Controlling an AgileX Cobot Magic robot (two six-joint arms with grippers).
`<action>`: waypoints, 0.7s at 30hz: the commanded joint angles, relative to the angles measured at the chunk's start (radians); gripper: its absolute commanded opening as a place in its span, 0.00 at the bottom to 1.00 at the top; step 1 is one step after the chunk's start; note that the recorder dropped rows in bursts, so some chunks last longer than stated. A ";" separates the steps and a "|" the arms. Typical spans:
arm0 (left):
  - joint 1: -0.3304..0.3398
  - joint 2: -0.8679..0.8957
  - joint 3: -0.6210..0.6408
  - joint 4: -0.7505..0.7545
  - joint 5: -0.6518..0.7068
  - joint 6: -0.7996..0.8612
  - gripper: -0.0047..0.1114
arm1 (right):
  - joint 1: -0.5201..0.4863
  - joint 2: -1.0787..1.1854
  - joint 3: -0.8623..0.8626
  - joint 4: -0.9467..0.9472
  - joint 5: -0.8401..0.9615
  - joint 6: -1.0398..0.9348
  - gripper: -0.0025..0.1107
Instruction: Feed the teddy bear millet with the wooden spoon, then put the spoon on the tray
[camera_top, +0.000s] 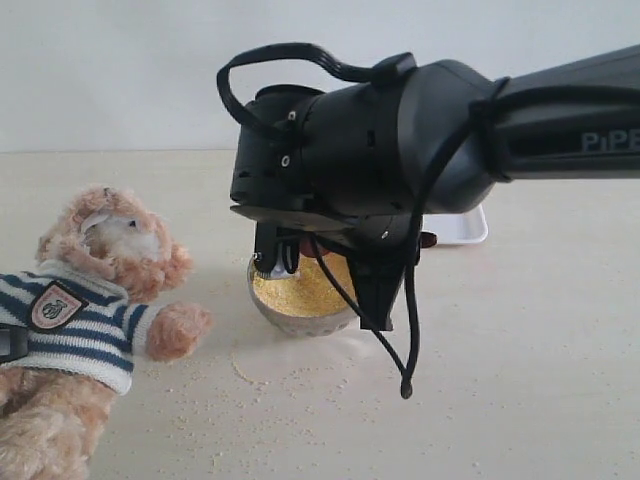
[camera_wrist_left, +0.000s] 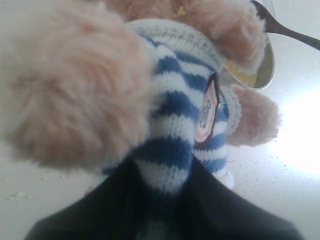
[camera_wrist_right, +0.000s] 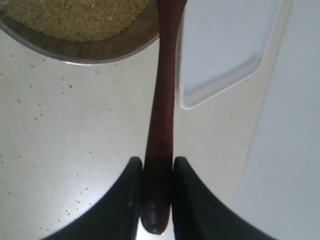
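Observation:
The teddy bear (camera_top: 100, 290) lies at the left in its navy-and-white striped shirt. My left gripper (camera_wrist_left: 161, 172) is shut on a fold of that shirt (camera_wrist_left: 175, 115); in the exterior view only a dark bit of it (camera_top: 8, 343) shows at the left edge. My right gripper (camera_wrist_right: 157, 162) is shut on the handle of the wooden spoon (camera_wrist_right: 162, 100), and its black body (camera_top: 375, 280) hangs over the steel bowl (camera_top: 300, 315) of millet (camera_top: 300, 285). The spoon's tip (camera_top: 315, 246) reaches over the bowl. The white tray (camera_top: 462, 228) lies behind the arm.
Loose millet grains (camera_top: 300, 385) are scattered on the pale table in front of the bowl. The right arm (camera_top: 560, 120) spans the view from the right. A black cable loop (camera_top: 408, 350) hangs below it. The tray (camera_wrist_right: 225, 50) lies just beside the bowl (camera_wrist_right: 80, 47).

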 joint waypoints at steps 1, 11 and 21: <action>0.003 -0.008 0.002 -0.016 0.011 0.006 0.08 | -0.021 0.006 -0.008 0.001 0.005 -0.015 0.02; 0.003 -0.008 0.002 -0.016 0.008 0.006 0.08 | -0.025 0.044 -0.008 -0.034 0.005 -0.021 0.02; 0.003 -0.008 0.002 -0.016 0.008 0.006 0.08 | -0.031 0.055 -0.008 -0.040 0.005 -0.021 0.02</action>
